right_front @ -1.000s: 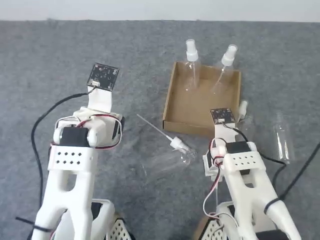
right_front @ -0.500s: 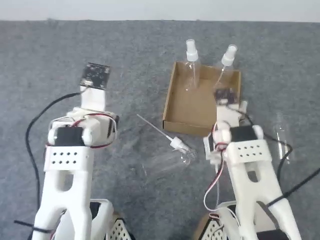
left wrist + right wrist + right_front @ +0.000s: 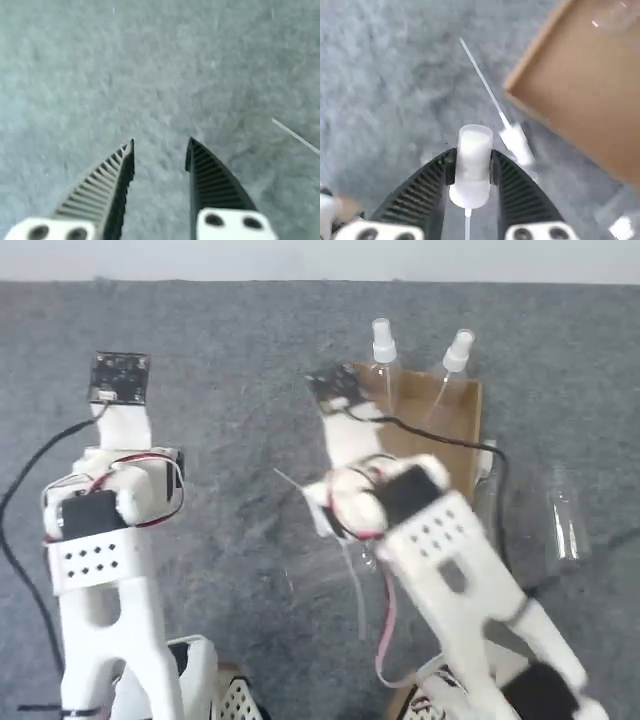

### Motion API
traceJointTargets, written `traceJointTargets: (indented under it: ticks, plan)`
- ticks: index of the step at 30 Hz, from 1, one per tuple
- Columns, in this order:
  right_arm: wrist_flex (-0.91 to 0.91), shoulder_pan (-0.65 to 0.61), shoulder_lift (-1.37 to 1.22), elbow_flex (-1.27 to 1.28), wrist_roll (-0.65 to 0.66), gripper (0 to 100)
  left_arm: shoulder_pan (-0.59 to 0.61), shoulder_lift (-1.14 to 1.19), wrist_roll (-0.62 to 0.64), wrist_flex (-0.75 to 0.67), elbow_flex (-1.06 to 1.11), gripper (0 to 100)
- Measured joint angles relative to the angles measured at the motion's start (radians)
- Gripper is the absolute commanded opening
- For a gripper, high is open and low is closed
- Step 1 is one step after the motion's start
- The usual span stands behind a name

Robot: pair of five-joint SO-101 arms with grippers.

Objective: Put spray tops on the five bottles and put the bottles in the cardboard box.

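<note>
The right pincer (image 3: pixel 472 155) is clamped on a white spray top (image 3: pixel 475 142), with one ribbed finger pressed against each side of the cap. It hangs over the grey carpet (image 3: pixel 230 350), just left of the cardboard box (image 3: pixel 580 95). A second spray top (image 3: pixel 516 141) lies on the carpet beneath it, close to the box's near-left corner, with its long dip tube (image 3: pixel 480 75) pointing away to the far left.

Two capped bottles (image 3: pixel 384 370) (image 3: pixel 448 380) rest at the far side of the box, their white tops reaching past its far wall. An uncapped clear bottle (image 3: pixel 563 525) lies on the carpet to the right of the box, apart from it.

The left pincer (image 3: pixel 159 150) has its jaws apart with nothing between them. It is over the carpet on the left side, well apart from the box.
</note>
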State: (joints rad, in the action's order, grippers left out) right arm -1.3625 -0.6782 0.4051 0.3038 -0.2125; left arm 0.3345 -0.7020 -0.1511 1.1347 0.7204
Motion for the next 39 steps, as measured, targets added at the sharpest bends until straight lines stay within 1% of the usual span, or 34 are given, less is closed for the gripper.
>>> traceJointTargets:
  ticks: [5, 9, 12, 15, 17, 19, 22, 24, 29, 32, 35, 37, 39]
  plan:
    - [0.126, -0.021, -0.241, -0.133, -0.063, 3.5, 0.005, 0.0, -0.006, 0.0, -0.005, 16]
    - [0.181, -0.029, -0.419, -0.213, -0.144, 3.5, 0.005, 0.0, -0.006, 0.0, -0.005, 16]
    - [0.222, -0.055, -0.517, -0.245, -0.187, 3.5, 0.005, 0.0, -0.006, -0.003, -0.005, 16]
    - [0.275, -0.071, -0.586, -0.253, -0.27, 4.1, 0.005, 0.0, -0.006, -0.018, 0.021, 16]
    - [0.304, -0.072, -0.626, -0.261, -0.336, 7.8, 0.005, 0.0, -0.006, -0.023, 0.026, 16]
    - [0.321, -0.072, -0.654, -0.261, -0.377, 14.3, 0.005, 0.0, -0.006, -0.025, 0.026, 16]
    - [0.327, -0.071, -0.683, -0.262, -0.399, 23.1, 0.005, 0.0, -0.006, -0.025, 0.026, 16]
    - [0.327, -0.072, -0.703, -0.262, -0.402, 25.4, 0.005, 0.0, -0.006, -0.025, 0.026, 16]
    - [0.327, -0.077, -0.721, -0.262, -0.402, 24.8, 0.005, 0.0, -0.006, -0.025, 0.029, 16]
    - [0.315, -0.077, -0.721, -0.269, -0.402, 19.2, -0.002, 0.0, -0.006, -0.025, 0.043, 16]
    - [0.233, -0.075, -0.678, -0.302, -0.4, 12.5, -0.041, 0.0, -0.006, -0.026, 0.046, 16]
    - [0.167, -0.072, -0.62, -0.33, -0.358, 9.6, -0.057, 0.0, -0.006, -0.026, 0.046, 16]
    - [0.11, -0.075, -0.568, -0.344, -0.284, 7.6, -0.068, 0.0, -0.006, -0.026, 0.046, 16]
